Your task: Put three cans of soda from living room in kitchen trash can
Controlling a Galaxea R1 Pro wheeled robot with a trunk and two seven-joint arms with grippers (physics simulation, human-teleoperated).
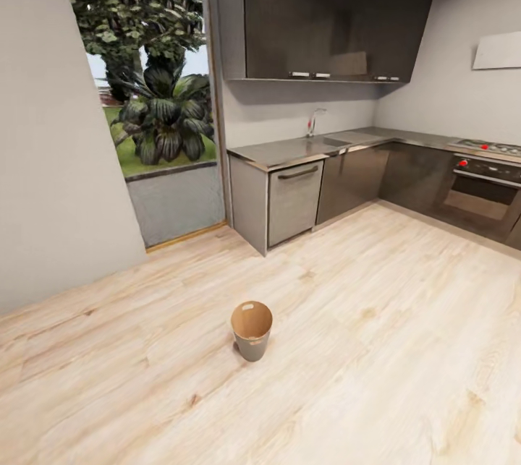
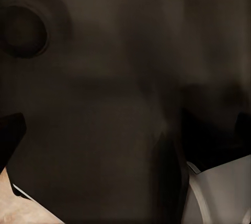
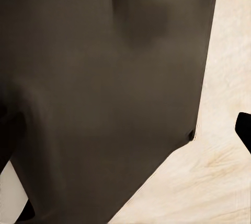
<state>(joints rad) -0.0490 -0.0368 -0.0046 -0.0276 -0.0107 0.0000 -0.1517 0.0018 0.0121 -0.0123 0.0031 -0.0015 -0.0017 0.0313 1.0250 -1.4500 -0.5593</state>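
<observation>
The tash can (image 1: 252,333) stands upright on the light wood kitchen floor, a small tapered bin, pale grey outside and tan inside, and what I can see of its inside holds nothing. The three can of soda are out of view. In the left wrist view my left gripper (image 2: 130,140) shows dark fingertips (image 2: 10,135) at the picture's two sides, far apart, with mostly a dark part of the robot's own body behind them. My right gripper (image 3: 125,135) looks the same, its fingertips (image 3: 244,130) wide apart over dark body and wood floor.
A dark L-shaped counter (image 1: 304,150) with a sink tap (image 1: 314,120), a steel dishwasher front (image 1: 294,201) and an oven (image 1: 483,190) runs along the far walls. Dark cupboards (image 1: 325,13) hang above. A tall glass opening (image 1: 159,125) shows garden plants. A grey wall (image 1: 51,161) stands at left.
</observation>
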